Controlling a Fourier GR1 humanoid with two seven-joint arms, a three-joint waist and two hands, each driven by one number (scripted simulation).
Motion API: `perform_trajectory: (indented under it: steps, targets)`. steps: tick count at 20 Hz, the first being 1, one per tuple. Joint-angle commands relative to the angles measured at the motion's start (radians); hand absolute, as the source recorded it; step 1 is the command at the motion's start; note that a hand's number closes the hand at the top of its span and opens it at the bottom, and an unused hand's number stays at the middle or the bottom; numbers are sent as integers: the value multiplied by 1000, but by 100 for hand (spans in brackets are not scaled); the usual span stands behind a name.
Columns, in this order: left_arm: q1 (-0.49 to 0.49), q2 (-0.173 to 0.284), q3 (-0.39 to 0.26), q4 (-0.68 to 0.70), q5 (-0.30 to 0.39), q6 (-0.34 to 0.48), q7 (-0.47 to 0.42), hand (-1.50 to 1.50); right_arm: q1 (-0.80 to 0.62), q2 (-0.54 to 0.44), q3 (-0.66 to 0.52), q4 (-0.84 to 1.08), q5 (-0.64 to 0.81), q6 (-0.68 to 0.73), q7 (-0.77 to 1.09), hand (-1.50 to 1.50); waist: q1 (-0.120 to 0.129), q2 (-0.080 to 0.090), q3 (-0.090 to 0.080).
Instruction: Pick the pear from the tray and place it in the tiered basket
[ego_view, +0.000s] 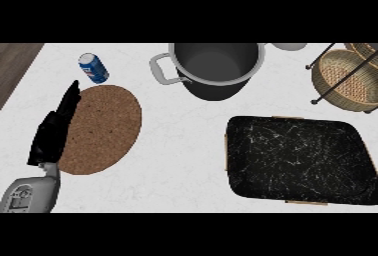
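The white counter fills the view, with a strip of brown wood at its far left corner. The largest thing on it is the tray, black with pale veining, lying at the near right; its top is bare, and the pear shows nowhere in the view, so I cannot tell where it is. Left of the tray, well apart, lies a round brown mat. Far of centre stands a grey pot, its inside dark, one loop handle pointing left. At the far right is the basket, woven tiers in a dark wire frame, partly cut by the edge. A pale round object shows just at the far edge between pot and basket, too little to name. A blue can stands upright far of the mat. The left hand rests at the left, over the mat's left rim, fingers straight and pointing far, holding nothing. The right hand is out of view.
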Motion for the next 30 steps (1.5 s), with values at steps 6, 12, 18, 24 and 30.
perform_trajectory:
  steps: [6, 12, 18, 24, 30]
  targets:
    - [-26, 17, 33, 38, 8, -1, -11, 0, 34, 19, -137, 59, -137, -62, -100, -150, 1, 18, 16]
    - [-47, -13, -1, 26, -11, 5, 26, 0, 44, -33, -201, 35, -210, -100, -178, -150, -7, 13, 16]
    - [-17, -16, 15, 26, -17, 26, -1, 0, 9, -127, -228, 18, -250, -24, -51, -150, -22, 5, 14]
    - [36, 12, 39, -25, 15, -12, 11, 0, 153, -271, -307, 52, -340, 132, -83, -150, -33, 1, 15]
    - [13, 12, 42, -9, 10, -11, 6, 0, 300, -425, -395, 66, -442, 304, -239, -150, -41, 2, 16]
